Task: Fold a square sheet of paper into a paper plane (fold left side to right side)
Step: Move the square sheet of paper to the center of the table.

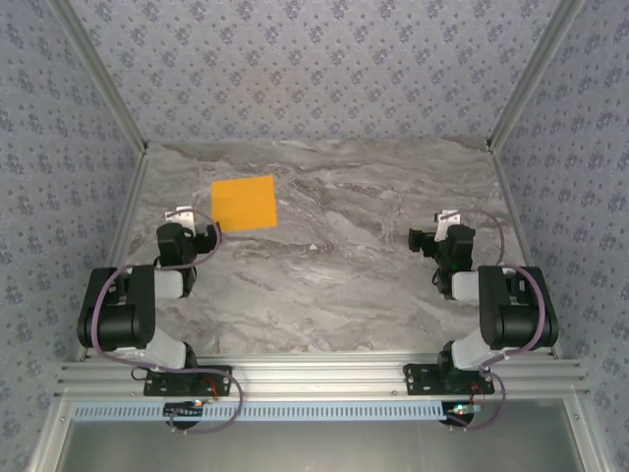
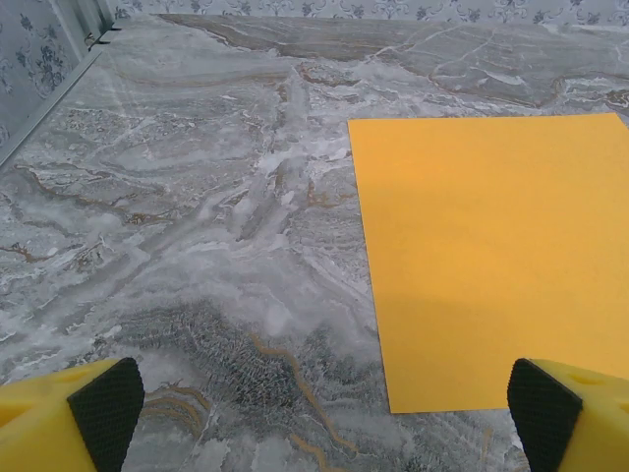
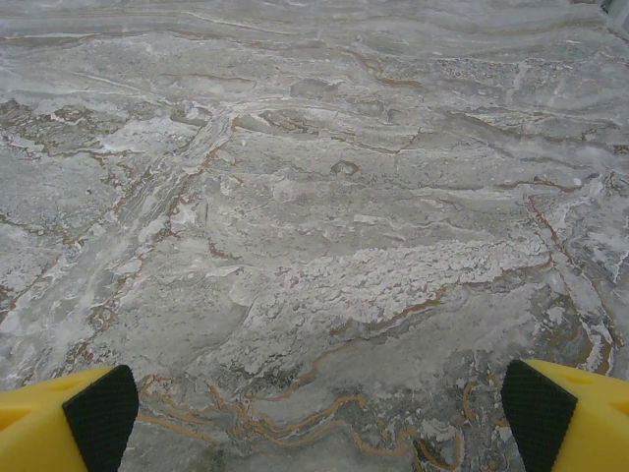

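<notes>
The square sheet of paper (image 1: 244, 203) lies flat, uncreased, toward the far left corner of the marble surface (image 1: 354, 285). Thin, light and limp, it will probably skid on smooth stone, so its left edge seems the place to pinch. Both arms (image 1: 126, 313) sit folded low: the left gripper (image 2: 319, 418) just short of the sheet's near edge, the right gripper (image 3: 319, 418) over bare stone, both spread wide and empty.

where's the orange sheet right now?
Top view: the square sheet of paper lies flat on the table, left of centre, just ahead of the open left gripper.
</notes>
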Controlling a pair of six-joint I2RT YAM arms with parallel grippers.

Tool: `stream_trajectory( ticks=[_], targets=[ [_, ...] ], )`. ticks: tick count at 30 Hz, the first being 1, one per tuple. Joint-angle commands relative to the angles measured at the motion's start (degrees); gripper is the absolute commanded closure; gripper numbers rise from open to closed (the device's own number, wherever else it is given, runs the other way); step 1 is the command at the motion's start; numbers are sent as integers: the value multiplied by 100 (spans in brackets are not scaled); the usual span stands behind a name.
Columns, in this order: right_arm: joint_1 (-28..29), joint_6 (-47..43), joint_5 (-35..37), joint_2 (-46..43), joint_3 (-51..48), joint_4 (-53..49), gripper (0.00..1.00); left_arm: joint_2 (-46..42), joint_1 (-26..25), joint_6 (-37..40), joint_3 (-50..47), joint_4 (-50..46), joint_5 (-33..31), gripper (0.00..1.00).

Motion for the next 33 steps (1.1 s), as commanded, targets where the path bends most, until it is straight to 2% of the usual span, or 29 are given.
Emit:
stream_trajectory(
  ticks=[1,26,27,29,32,33],
  targets=[
    [-26,64,9,1,136,130,0,28,-25,38,92,10,72,2],
    [-111,121,-157,-78,168,10,0,-84,-20,-18,71,-18,-30,2],
    [-114,146,-97,-263,292,-327,0,-309,-24,-68,79,-199,-182,2],
    [-141,270,2,-818,778,-1656,0,-1130,-50,-252,331,-1498,-568,2],
    [-68,584,-9,-1789,1245,-3224,0,-1880,-69,-1294,1625,-4426,-941,2],
    [-31,757,-5,-2047,1345,-3642,0,-1924,-110,-1548,1921,-5026,-929,2]
  ],
)
